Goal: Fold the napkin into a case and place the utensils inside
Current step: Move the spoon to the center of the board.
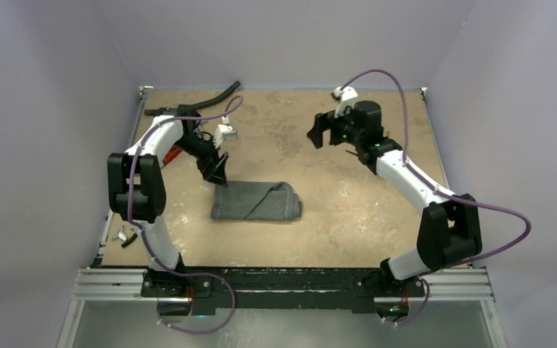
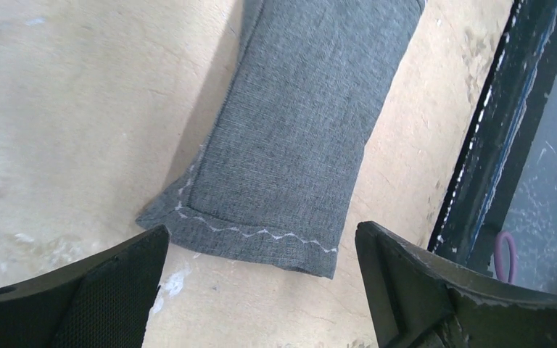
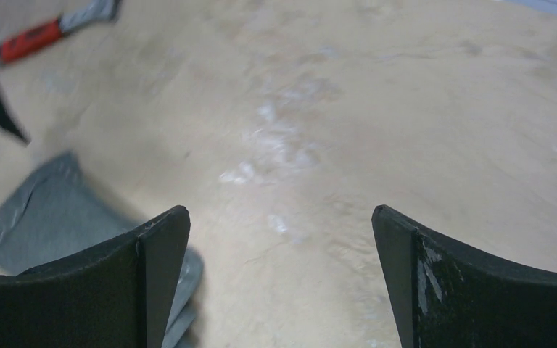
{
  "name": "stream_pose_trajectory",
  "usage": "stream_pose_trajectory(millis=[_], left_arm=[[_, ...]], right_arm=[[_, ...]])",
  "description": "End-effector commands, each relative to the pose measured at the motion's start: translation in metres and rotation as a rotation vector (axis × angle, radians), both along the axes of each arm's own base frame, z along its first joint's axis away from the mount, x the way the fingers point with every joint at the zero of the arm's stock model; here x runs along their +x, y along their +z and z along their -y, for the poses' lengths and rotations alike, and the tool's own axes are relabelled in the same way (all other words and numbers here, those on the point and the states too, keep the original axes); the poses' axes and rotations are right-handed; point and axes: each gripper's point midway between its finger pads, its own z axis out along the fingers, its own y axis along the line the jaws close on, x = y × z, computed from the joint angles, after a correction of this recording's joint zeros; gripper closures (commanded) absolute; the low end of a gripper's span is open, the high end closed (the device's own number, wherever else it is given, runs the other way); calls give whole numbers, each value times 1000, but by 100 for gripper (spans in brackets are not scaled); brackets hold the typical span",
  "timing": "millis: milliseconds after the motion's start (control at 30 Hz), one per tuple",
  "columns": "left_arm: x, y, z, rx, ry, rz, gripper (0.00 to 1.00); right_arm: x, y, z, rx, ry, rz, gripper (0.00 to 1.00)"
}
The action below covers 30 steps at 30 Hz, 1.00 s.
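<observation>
The grey napkin (image 1: 256, 201) lies folded into a flat band in the middle of the table, its right end bunched. In the left wrist view its near end (image 2: 297, 130) shows a pale zigzag hem. My left gripper (image 1: 218, 176) hangs open just above the napkin's left end, which sits between the jaws (image 2: 261, 229) untouched. My right gripper (image 1: 318, 135) is open and empty, raised over bare table behind and to the right of the napkin (image 3: 281, 212); the napkin (image 3: 47, 210) shows at lower left there. Two small thin pieces (image 1: 125, 236), one pale and one black, lie at the table's left edge; I cannot make out a black spoon.
A red-handled wrench (image 1: 172, 154) lies under the left arm and shows in the right wrist view (image 3: 32, 38). A long black hose (image 1: 210, 98) lies along the back left. The black front rail (image 2: 489, 145) runs close to the napkin's side.
</observation>
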Motion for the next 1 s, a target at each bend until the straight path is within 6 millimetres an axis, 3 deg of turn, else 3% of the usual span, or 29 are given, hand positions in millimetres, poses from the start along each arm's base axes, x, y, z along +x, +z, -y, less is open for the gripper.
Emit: stream_pose_trajectory(millis=[0,167,267,367,467,567,700,800,833,967], left_arm=[[22,43,4,-10,107,90,1],[55,60,-2,48,261,139,2],[69,65,-9,95,319,150,2],[77,69,-13,102,349,135,2],[87,74,-23,58,401,118,1],[94,75,-34,100,423,164,2],[101,76,-45,151,468,235,1],[103,75,-52,186,504,240,1],[106,76,-63,196,543,245,2],[116,94,-88,204,659,299,1]], right_arm=[[39,-20,66,206,-337,-153,1],[40,-46,161,247,-767,-230,1],[35,-46,193,178,-898,-191,1],[33,-64,221,56,-1017,-232,1],[38,-80,244,52,-1088,-272,1],[50,-88,261,77,-1122,-278,1],[79,-107,276,1,-1147,-302,12],[97,-123,272,4,-1128,-348,22],[100,-128,272,4,-1127,-352,25],[101,-147,265,7,-1100,-406,45]])
